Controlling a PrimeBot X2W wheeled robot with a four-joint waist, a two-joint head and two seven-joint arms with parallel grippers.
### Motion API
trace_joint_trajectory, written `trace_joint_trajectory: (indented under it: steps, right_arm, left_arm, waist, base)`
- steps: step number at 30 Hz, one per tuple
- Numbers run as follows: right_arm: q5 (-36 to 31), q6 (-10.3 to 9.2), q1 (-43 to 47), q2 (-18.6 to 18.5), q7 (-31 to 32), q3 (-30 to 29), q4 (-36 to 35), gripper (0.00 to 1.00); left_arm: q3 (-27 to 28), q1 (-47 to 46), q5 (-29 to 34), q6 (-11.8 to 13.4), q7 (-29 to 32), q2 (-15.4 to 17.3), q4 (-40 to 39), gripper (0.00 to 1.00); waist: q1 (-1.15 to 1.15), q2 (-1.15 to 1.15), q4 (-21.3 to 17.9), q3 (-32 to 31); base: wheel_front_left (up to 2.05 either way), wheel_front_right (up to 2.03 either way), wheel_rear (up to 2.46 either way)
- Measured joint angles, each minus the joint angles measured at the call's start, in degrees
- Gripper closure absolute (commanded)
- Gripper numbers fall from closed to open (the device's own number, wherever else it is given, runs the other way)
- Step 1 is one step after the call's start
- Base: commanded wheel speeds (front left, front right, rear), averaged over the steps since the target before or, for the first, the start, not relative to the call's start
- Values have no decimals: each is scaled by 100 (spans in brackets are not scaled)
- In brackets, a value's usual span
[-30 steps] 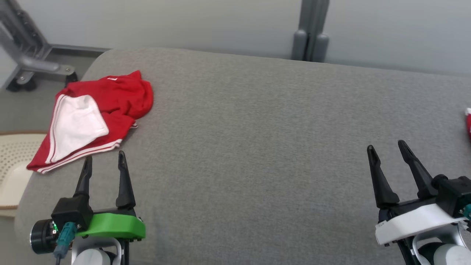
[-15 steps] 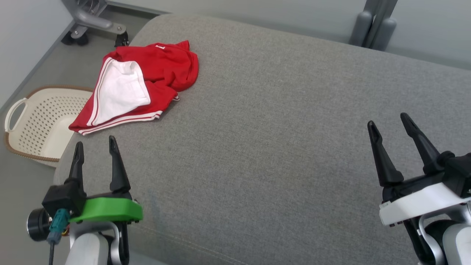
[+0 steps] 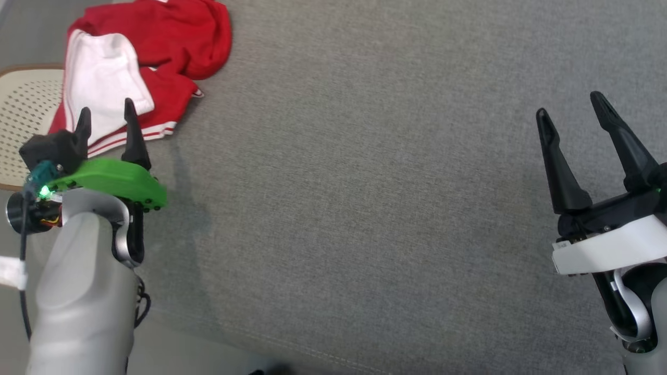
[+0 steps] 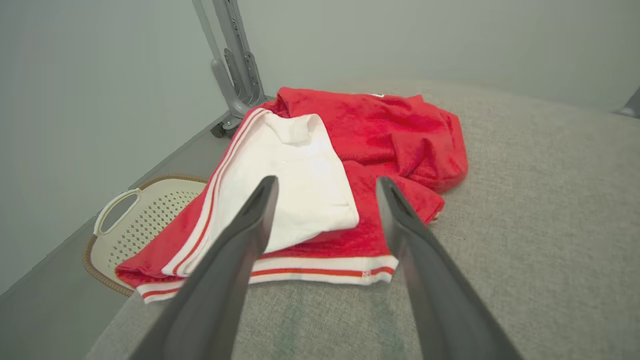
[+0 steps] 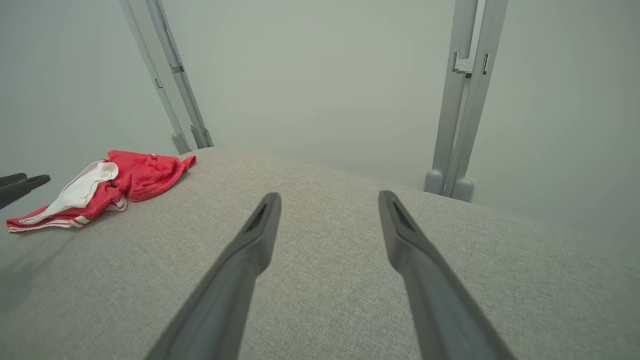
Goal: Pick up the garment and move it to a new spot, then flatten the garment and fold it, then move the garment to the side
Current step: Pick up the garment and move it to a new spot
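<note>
Two dark fingers of the left gripper (image 3: 106, 108) stand spread wide and empty, poised just short of the crumpled red garment with a white panel and striped hem (image 3: 156, 47). The garment lies bunched at the far left corner of the grey woven upholstered surface (image 3: 365, 208), right at the edge above a cream perforated plastic basket (image 3: 26, 104) on the floor. The right gripper (image 3: 569, 104), equally splayed and holding nothing, hangs well apart over bare fabric. A shallow pinch may catch only the loose white layer, leaving the rest to drag. A sideways nudge could tip the heap into the basket, and low fingertips might snag the upholstery.
</note>
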Motion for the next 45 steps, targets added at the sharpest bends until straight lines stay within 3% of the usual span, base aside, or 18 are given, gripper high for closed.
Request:
trace_joint_trajectory:
  steps: [4, 11, 12, 13, 18, 22, 27, 34, 42, 45]
  right_arm:
    - [-13, 0, -91, 0, -37, -74, -41, 0]
    - [-13, 0, -194, -15, -149, -124, -14, 0]
    - [-12, 0, -194, -13, -183, -130, -1, 0]
    - [-13, 0, -200, -12, -200, -135, 18, 0]
    - [-33, 0, -236, 56, -391, -43, 171, 0]
    - [-34, 0, -218, 110, -531, 35, 333, 0]
    - [-11, 0, -56, 232, -666, 73, 516, 0]
    - [63, 0, 261, 353, -776, 182, 742, 0]
    - [168, 0, 618, 527, -811, 270, 891, 0]
    - [185, 0, 705, 583, -804, 280, 900, 0]
  left_arm:
    - [10, -642, -64, -250, 227, 205, 1156, 0]
    - [245, -1319, -339, -270, 443, 552, 2454, 0]
    - [255, -1373, -346, -296, 424, 601, 2543, 55]
    - [286, -1409, -379, -314, 344, 650, 2611, 100]
    - [445, -1449, -472, -272, -125, 799, 2838, 100]
    - [536, -1188, -458, -188, -205, 879, 2577, 100]
    - [933, -455, -316, 96, -221, 971, 1222, 100]
    - [1168, 1036, 52, 332, -221, 709, -517, 100]
    - [601, 2331, 345, 432, 55, 140, -2220, 100]
    - [160, 2419, 475, 258, 335, 48, -2594, 100]
  waist:
    - [0, 0, -250, 397]
    - [0, 0, -745, 821]
    - [0, 0, -796, 855]
    - [0, 0, -857, 891]
    - [0, 0, -1067, 877]
    - [0, 0, -1113, 662]
    - [0, 0, -1128, 235]
    - [0, 0, -1212, -480]
    - [0, 0, -1487, -1184]
    - [0, 0, -1690, -1322]
  base:
    - [0, 0, 0]
    - [0, 0, 0]
    - [0, 0, 0]
    - [0, 0, 0]
    - [0, 0, 0]
    - [0, 0, 0]
    - [0, 0, 0]
    - [0, 0, 0]
    - [0, 0, 0]
    - [0, 0, 0]
